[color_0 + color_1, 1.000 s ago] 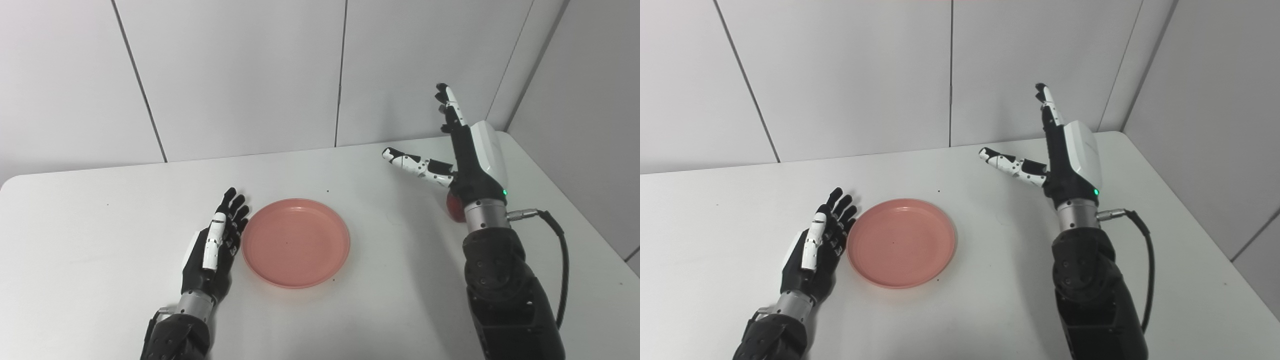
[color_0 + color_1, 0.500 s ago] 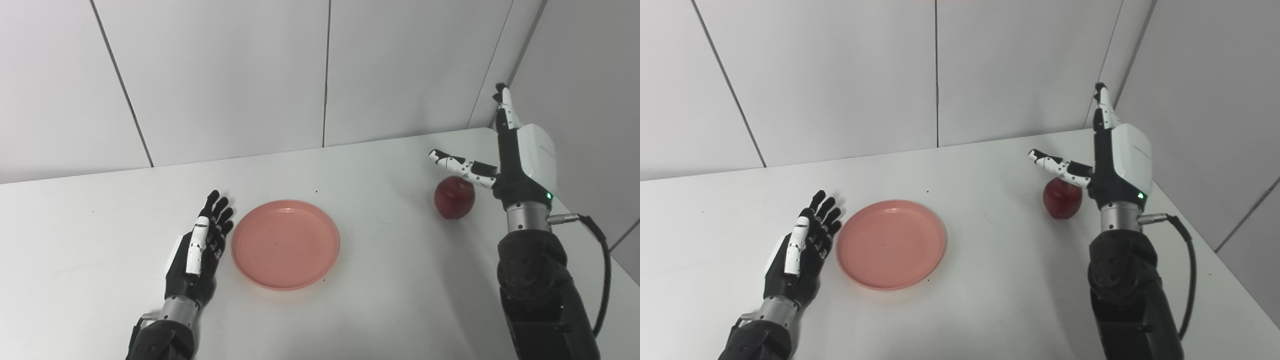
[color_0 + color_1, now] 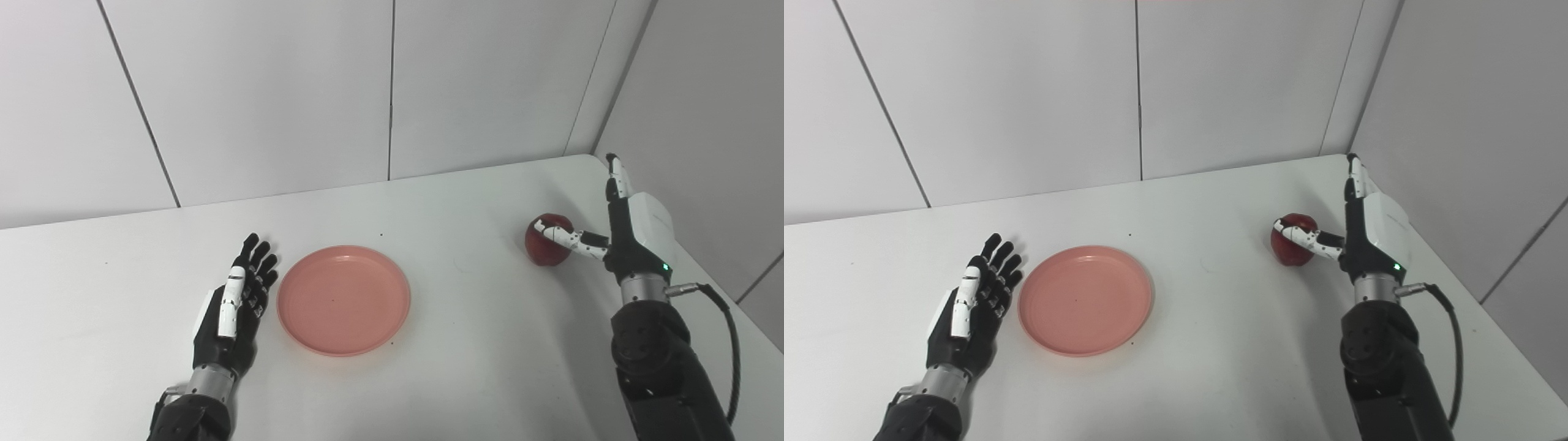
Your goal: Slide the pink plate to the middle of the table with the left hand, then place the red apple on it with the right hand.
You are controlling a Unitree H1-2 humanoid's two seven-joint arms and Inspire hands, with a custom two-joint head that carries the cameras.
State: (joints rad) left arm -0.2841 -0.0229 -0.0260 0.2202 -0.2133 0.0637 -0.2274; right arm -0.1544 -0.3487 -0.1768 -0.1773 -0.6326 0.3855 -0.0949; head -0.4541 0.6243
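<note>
Left eye view: right robot hand spread open, thumb across red apple; left robot hand flat, open.

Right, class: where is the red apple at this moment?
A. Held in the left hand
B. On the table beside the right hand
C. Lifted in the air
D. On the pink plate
B: the red apple sits on the table by the right hand, apart from the pink plate.

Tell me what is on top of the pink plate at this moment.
Nothing: the pink plate lies bare. The red apple sits on the table, beside the open right robot hand. The open left robot hand is beside the plate's rim. What lies under the plate is covered.
</note>
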